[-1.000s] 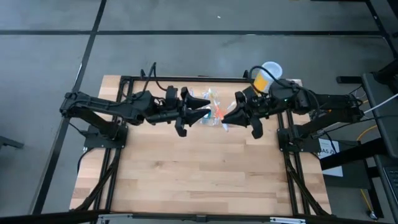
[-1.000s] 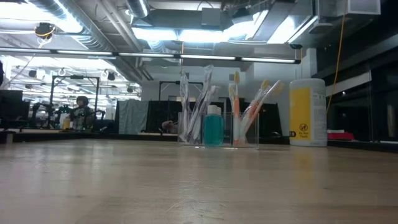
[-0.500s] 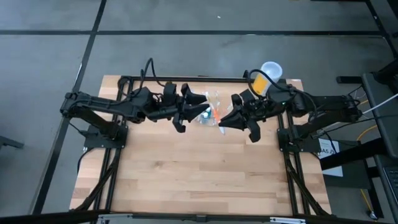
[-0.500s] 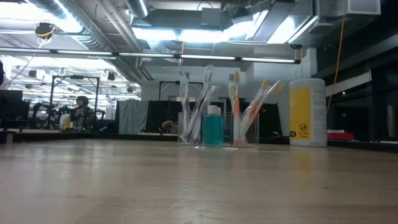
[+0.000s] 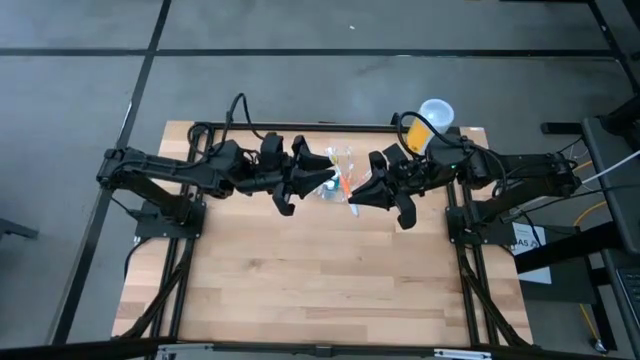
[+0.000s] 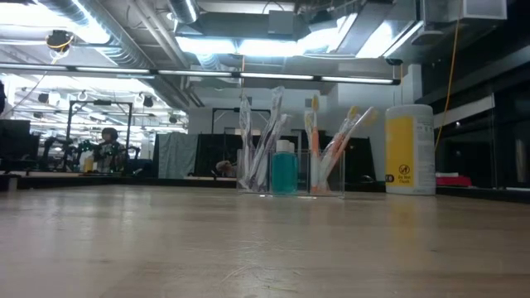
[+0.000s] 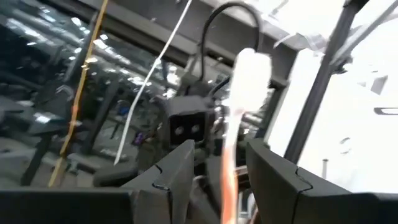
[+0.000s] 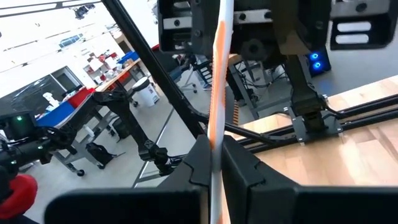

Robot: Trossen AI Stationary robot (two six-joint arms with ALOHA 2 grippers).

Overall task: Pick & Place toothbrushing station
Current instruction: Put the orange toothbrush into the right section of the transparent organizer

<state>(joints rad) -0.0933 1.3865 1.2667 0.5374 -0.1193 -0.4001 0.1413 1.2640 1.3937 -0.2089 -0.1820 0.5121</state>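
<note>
- Nearest me, most of the wooden table (image 6: 248, 248) lay bare.
- At its far edge, the toothbrushing station (image 6: 290, 170) stood upright beside a yellow canister (image 6: 410, 149); placing seemed unfinished.
- Above it, the right gripper (image 5: 352, 198) pinched an orange toothbrush (image 8: 219, 81); the left gripper (image 5: 328, 178) straddled the same brush, spread.

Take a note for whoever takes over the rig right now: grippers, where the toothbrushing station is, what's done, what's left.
Right gripper: shut on an orange toothbrush.
Left gripper: open, with an orange-handled toothbrush between its fingers; it is the same brush.
Toothbrushing station: upright at the table's far edge, between both grippers, left of the yellow canister in the low view.
Done: both arms are at the station.
Left: the station itself is not gripped or moved; pick and place it.
</note>
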